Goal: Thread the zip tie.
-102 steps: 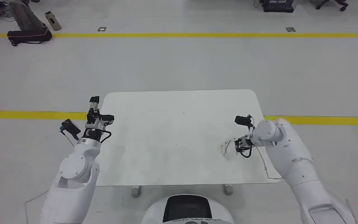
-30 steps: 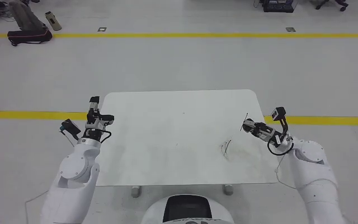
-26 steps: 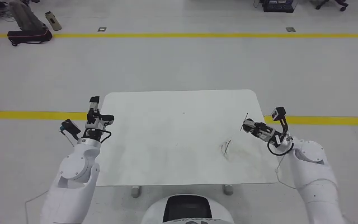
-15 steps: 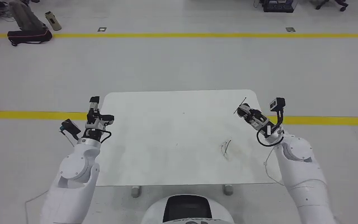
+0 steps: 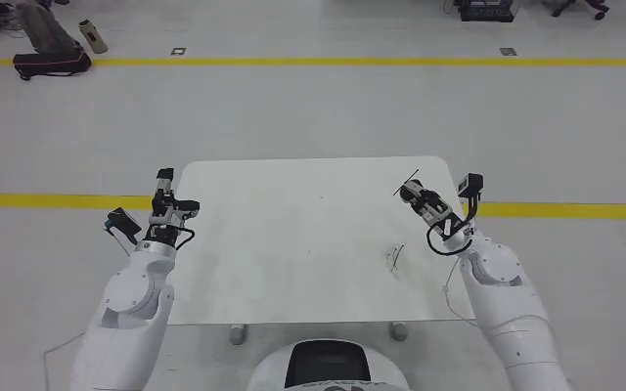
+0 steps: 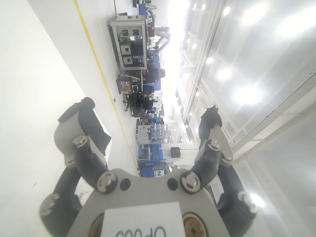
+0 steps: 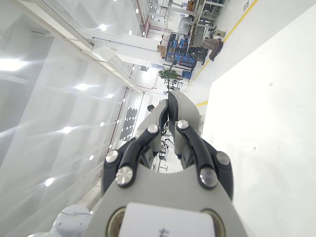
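Observation:
My right gripper (image 5: 416, 195) hangs over the right part of the white table (image 5: 293, 244), shut on one thin black zip tie (image 5: 406, 184). In the right wrist view the zip tie (image 7: 170, 75) sticks straight out past the pinched fingertips of that gripper (image 7: 168, 98). A small heap of loose zip ties (image 5: 394, 257) lies on the table nearer the front edge, apart from the gripper. My left gripper (image 5: 164, 179) sits at the table's left edge, pointing away from me. In the left wrist view it (image 6: 148, 114) stands open with nothing between its fingers.
The table's far right corner (image 7: 214, 82) lies just ahead of the right gripper. The wide middle of the table carries nothing. Yellow floor lines (image 5: 313, 62) run behind and beside the table, and a dark bag (image 5: 49, 59) lies far off on the floor.
The right gripper has left the heap with one zip tie, swung out to the right, then moved toward the table's far side. The left arm has not moved.

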### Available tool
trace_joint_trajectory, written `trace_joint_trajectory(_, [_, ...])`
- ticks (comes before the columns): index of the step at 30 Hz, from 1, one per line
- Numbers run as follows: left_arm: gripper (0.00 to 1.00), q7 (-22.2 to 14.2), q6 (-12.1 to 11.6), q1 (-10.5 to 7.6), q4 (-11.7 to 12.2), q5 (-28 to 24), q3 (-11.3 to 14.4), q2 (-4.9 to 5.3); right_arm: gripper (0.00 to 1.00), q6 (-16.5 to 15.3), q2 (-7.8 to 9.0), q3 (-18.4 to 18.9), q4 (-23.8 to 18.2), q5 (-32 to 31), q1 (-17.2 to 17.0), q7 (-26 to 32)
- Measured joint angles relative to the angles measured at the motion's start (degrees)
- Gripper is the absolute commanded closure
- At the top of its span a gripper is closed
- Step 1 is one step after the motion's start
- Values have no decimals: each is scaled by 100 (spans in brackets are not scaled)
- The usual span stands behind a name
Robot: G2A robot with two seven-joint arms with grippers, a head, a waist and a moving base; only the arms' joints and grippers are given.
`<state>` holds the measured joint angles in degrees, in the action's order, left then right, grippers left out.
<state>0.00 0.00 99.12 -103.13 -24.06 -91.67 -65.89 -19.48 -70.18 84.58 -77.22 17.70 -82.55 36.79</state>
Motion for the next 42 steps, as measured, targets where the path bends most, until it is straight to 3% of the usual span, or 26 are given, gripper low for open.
trace_joint_trajectory(12, [0, 0, 0, 0, 0, 0, 0, 0, 100, 7, -3, -9, -2, 19, -12, -13])
trace_joint_trajectory(17, [0, 0, 0, 0, 0, 0, 0, 0, 100, 0, -53, 8, 19, 599, -217, 18])
trace_joint_trajectory(24, [0, 0, 0, 0, 0, 0, 0, 0, 100, 0, -245, 318, 49, 1146, -670, 203])
trace_joint_trajectory(28, [0, 0, 0, 0, 0, 0, 0, 0, 100, 0, -386, 555, 29, 1291, -754, 479])
trace_joint_trajectory(42, [0, -1, 0, -1, 0, 0, 1, 0, 100, 0, -402, 508, -132, 1192, -848, 374])
